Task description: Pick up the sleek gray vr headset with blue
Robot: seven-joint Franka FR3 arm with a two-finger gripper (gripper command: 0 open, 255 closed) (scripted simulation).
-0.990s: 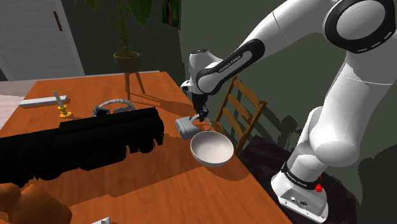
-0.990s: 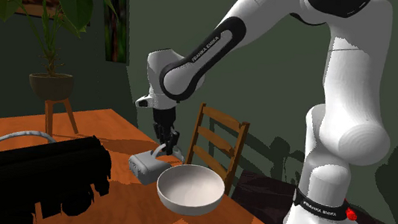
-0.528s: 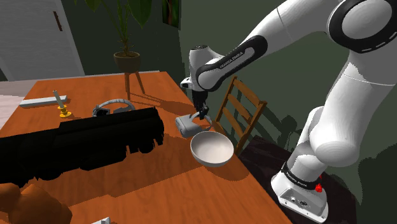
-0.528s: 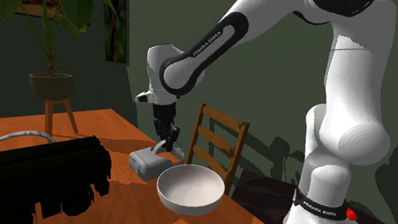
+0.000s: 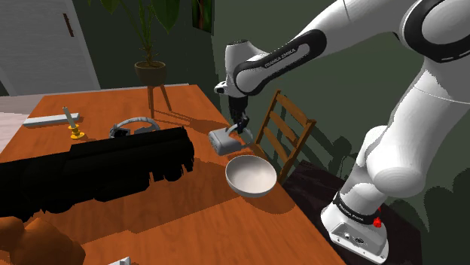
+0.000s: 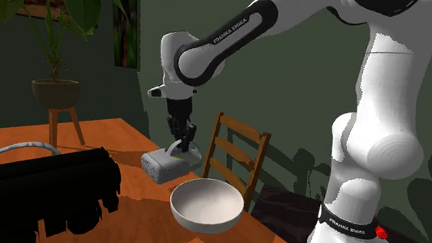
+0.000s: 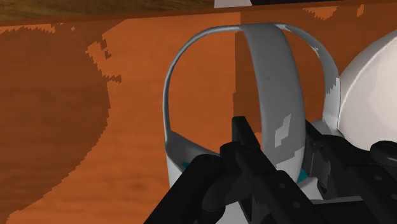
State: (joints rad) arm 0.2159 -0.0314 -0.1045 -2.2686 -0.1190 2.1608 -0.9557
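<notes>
One thin grey strap point(image 7: 270, 89) is all you have to lift by. The claw point(image 5: 239, 130) is clenched on that top band of the grey headset point(image 5: 223, 142), with the black fingers point(image 7: 245, 137) pinching it from either side and small blue-green accents showing on the body below them. The headset hangs under the claw near the worktop point(image 5: 188, 218) edge that runs along the wooden chair point(image 5: 288, 129), just beyond the white bowl point(image 5: 251, 177). From the two outside views it looks barely clear of the surface, though you cannot be sure it is fully off.

Treat the step in hand as the lift, and make it a straight vertical one. The bulky front of the headset sits to one side of the grip, so it will likely tilt and swing if you move quickly. A narrow band could also slide through the fingers, so hold the clench firm and raise slowly. Avoid drifting toward the bowl, which sits just beside the headset, or out over the edge toward the chair back. The long black truck point(image 5: 98, 169) lies well apart toward the middle of the worktop and should not trouble you. Stop once open space shows plainly beneath the headset.
</notes>
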